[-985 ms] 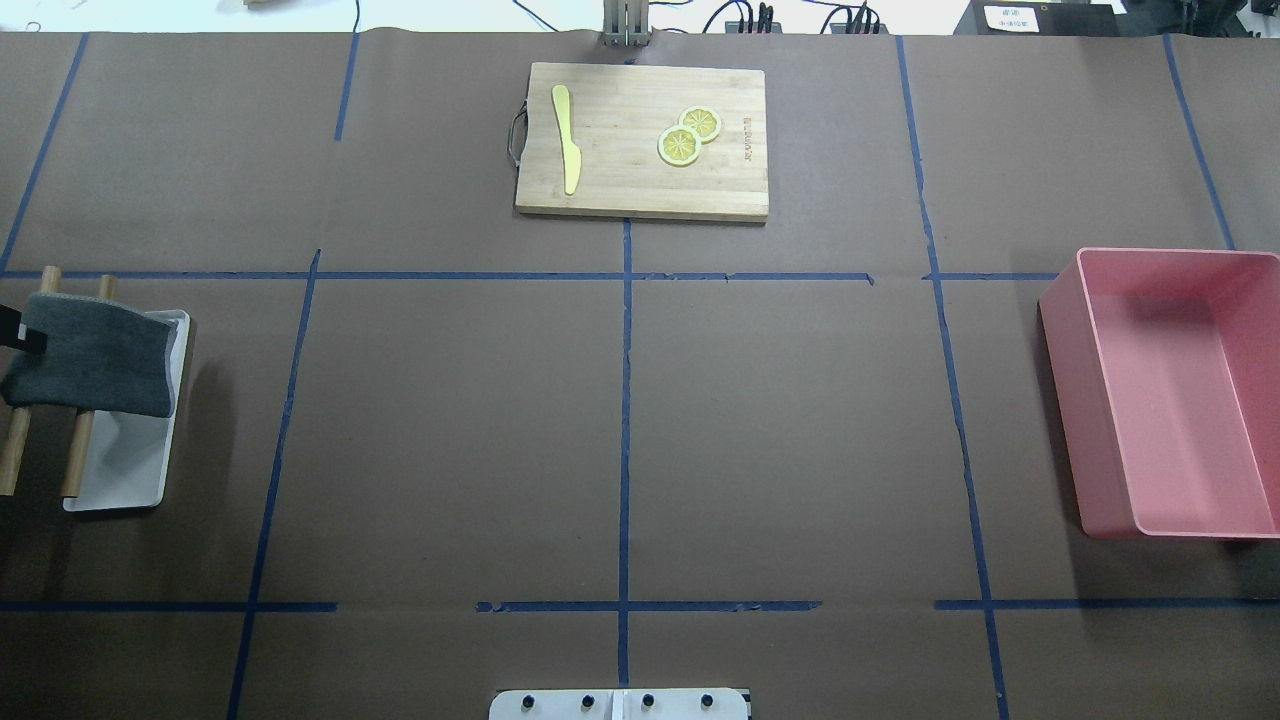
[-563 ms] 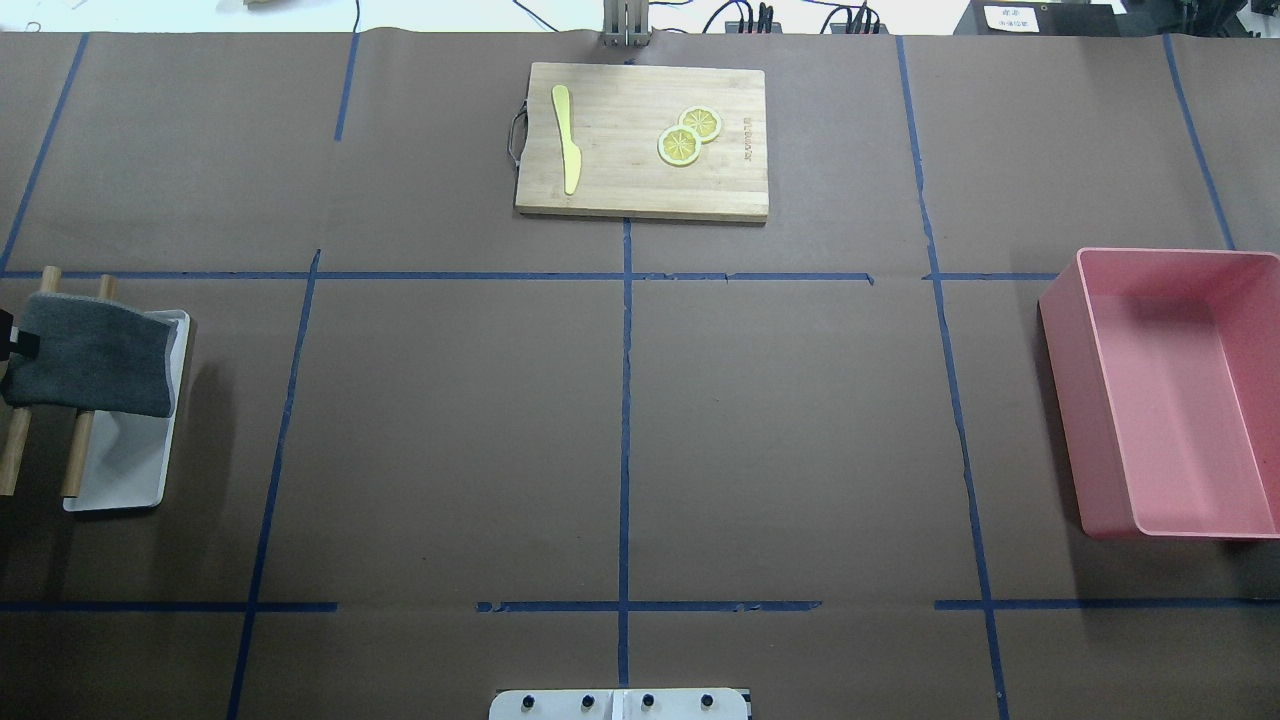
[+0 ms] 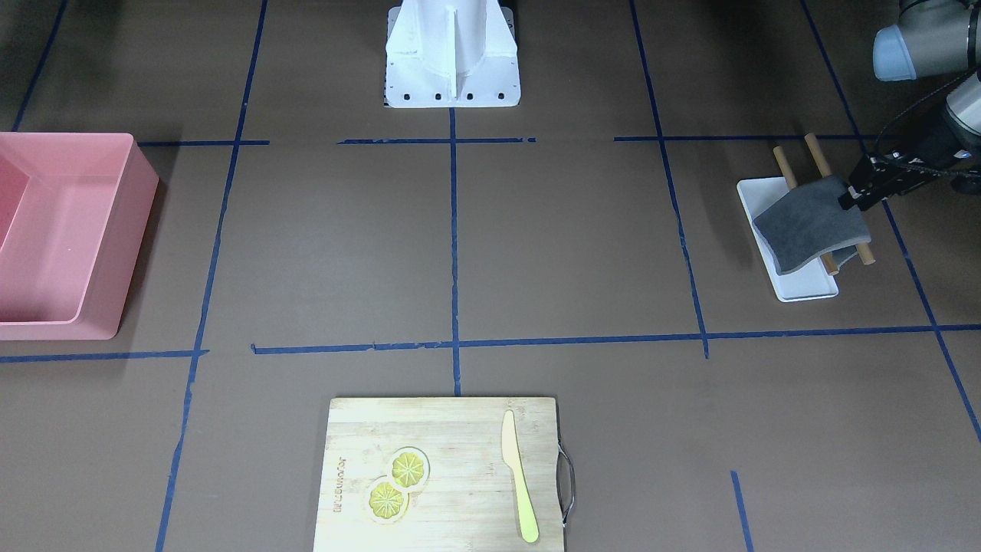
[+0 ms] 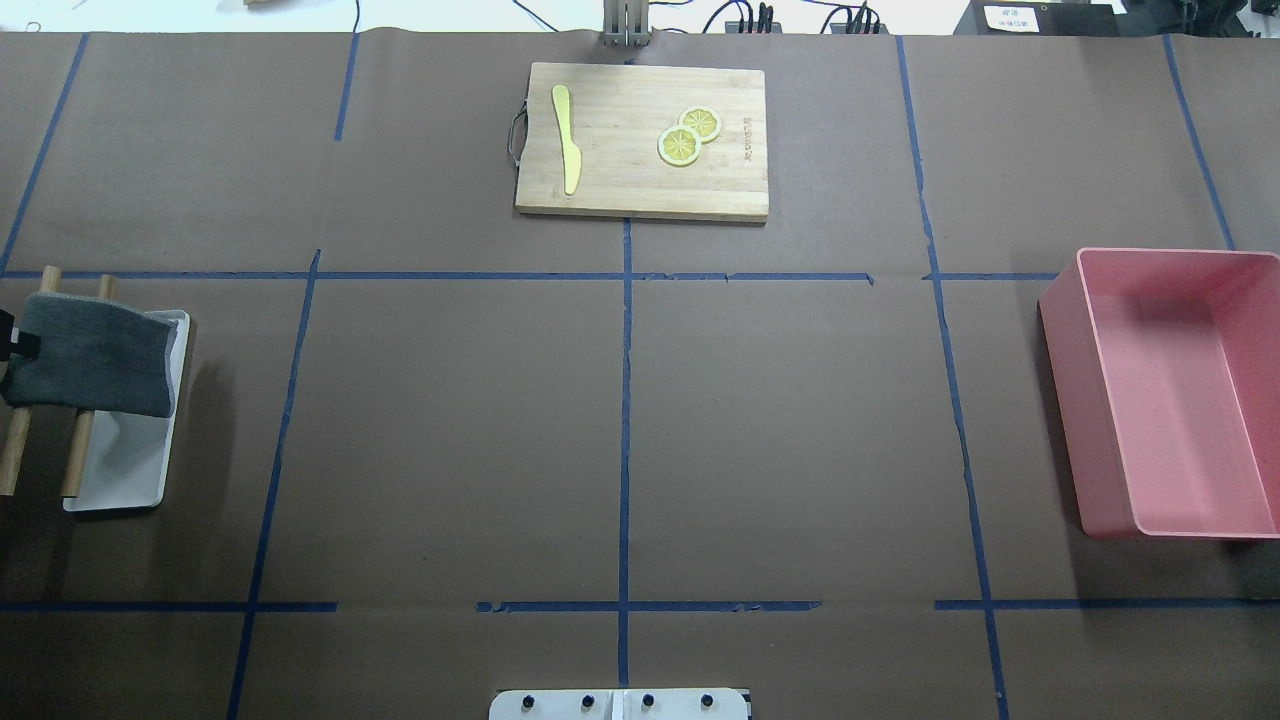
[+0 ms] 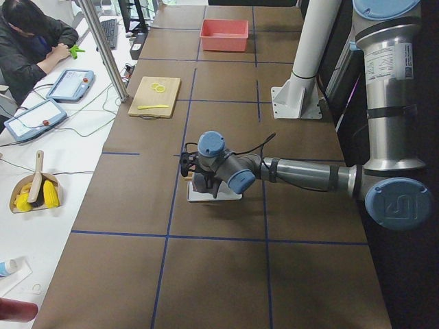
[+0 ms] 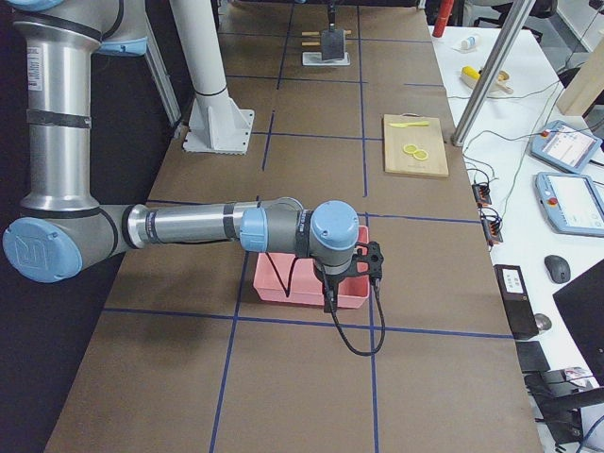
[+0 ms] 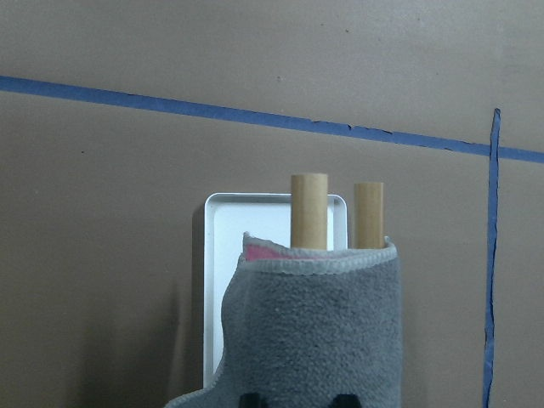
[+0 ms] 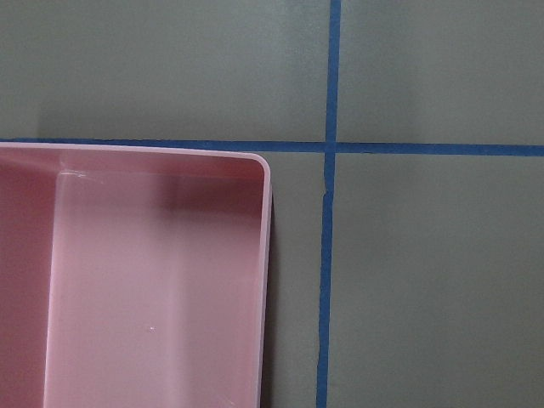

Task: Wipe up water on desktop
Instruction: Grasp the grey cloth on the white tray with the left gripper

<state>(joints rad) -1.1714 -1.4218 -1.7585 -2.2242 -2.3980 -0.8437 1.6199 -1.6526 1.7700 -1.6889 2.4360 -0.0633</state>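
My left fingers [image 3: 853, 197] pinch the grey fleece cloth [image 3: 812, 224] at its edge on two wooden dowels [image 3: 818, 156], ready to wipe the brown, blue-taped tabletop [image 3: 567, 245] spread below; I cannot tell the state of the right fingers [image 6: 372, 259].

The desktop [image 4: 450, 440] is a wide, flat, matte brown surface. Thin dark-blue tape lines [image 4: 625, 400] cross it and make a grid. Some lines are broken or have small gaps.

Four things stand directly on it. A bamboo cutting board [image 4: 630, 185] lies at the far edge, near the middle, over the end of the centre line. A pink bin [image 4: 1065, 400] stands at the right side. A white tray [image 4: 130, 470] lies at the left side, well apart from the bin. The white base plate [image 4: 620, 705] sits at the near edge, in the middle.

Two wooden rods [image 4: 76, 455] reach beyond the tray; whether they touch the desktop I cannot tell.
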